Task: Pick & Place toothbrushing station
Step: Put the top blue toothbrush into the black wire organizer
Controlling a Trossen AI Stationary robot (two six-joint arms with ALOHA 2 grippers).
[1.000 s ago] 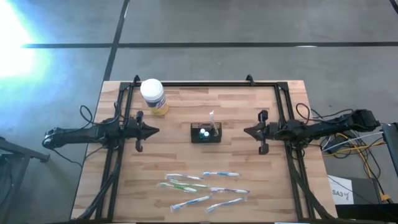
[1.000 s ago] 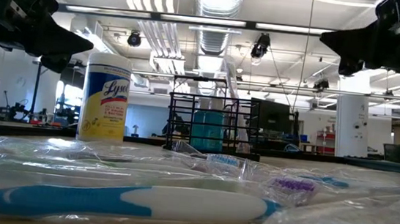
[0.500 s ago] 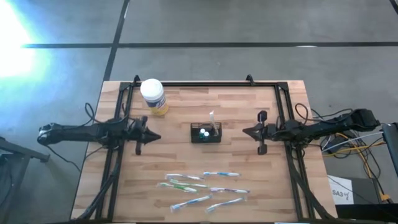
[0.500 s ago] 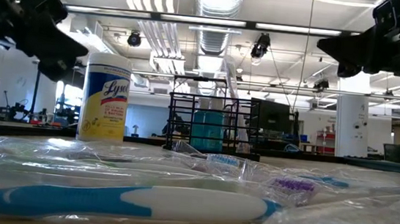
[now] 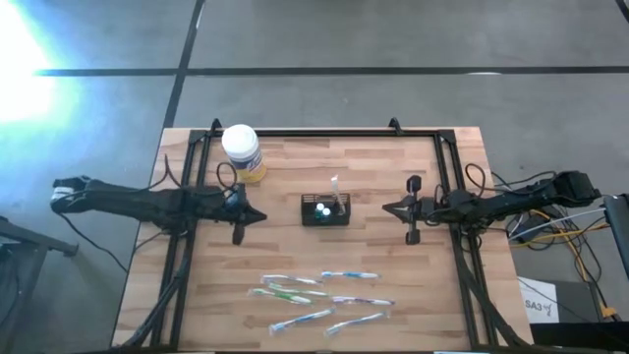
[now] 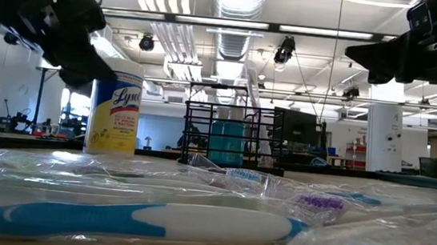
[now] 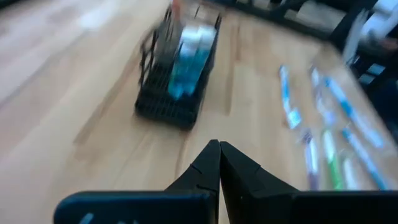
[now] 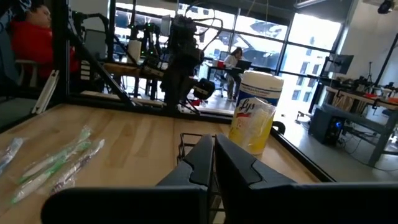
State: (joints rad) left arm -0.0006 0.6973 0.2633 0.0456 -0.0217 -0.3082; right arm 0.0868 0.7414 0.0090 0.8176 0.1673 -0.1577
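The toothbrushing station (image 5: 325,210), a small black wire-mesh caddy, sat upright near the middle of the table (image 5: 295,265), w/ two white-capped teal bottles and a thin white stick standing inside. Nothing touched it yet.

Left gripper (image 5: 257,218) hung above the table just left of the caddy, tip aimed at it, fingers pressed together, holding nothing. Right gripper (image 5: 386,207) hovered on the caddy's other side, a bit farther off, fingers also together & empty.

Handling, as a guess: the caddy looked light and stiff, thin wire, prob. easy to tip or slide if nudged, esp. w/ tall contents making it top-heavy. Best hold seemed the top rim wire of a short wall, one finger inside, one outside; mesh gives grip, so not slippery. Contents loose, so keep it level.

Writing: the white-lidded jar (image 6: 115,106) w/ yellow label, at the back left of the table, read "Lysol" in blue script. Wrapped toothbrushes (image 5: 319,298) lay near the front edge; no print legible on them.
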